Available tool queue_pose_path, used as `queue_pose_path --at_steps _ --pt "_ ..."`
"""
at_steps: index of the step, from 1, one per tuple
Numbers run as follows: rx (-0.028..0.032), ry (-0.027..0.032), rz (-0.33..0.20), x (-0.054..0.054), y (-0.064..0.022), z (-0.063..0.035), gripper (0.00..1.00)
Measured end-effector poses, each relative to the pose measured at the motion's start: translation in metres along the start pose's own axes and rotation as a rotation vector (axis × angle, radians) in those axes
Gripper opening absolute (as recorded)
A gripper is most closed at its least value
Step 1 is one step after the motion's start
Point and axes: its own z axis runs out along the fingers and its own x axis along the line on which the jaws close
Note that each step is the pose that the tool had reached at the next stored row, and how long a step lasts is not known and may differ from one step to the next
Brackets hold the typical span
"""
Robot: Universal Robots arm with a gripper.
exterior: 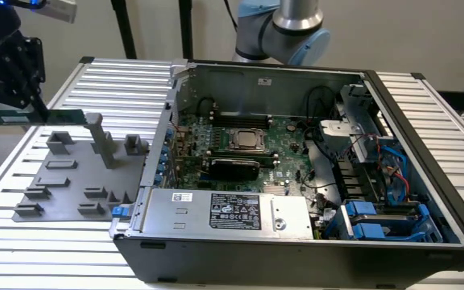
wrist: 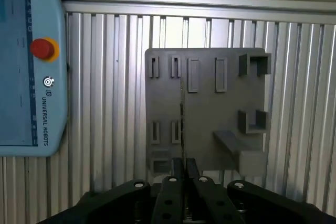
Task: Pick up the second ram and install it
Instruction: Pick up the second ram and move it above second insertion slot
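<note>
Hand (wrist: 184,170) is clenching the second ram (exterior: 64,115), and I am seeing it hanging level (edge-on from the wrist) above the grey tray (exterior: 70,181) on the counter (exterior: 119,78), with the open computer case (exterior: 296,241) sitting at the exterior view's right.

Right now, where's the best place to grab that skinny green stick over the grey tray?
Pinch the second ram across its two flat faces at the upper long edge, coming from above, as the gripper does. It is thin and held on edge, so only those faces offer flat hold.
</note>
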Motion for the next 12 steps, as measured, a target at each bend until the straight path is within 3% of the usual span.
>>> queue_pose_path --at_steps 7,12 --pt "0.0001 -0.0022 -0.002 0.001 -0.0313 -0.0160 0.14" --pt "0.0002 -0.0091 -0.002 0.001 -0.0541 -0.0193 0.14"
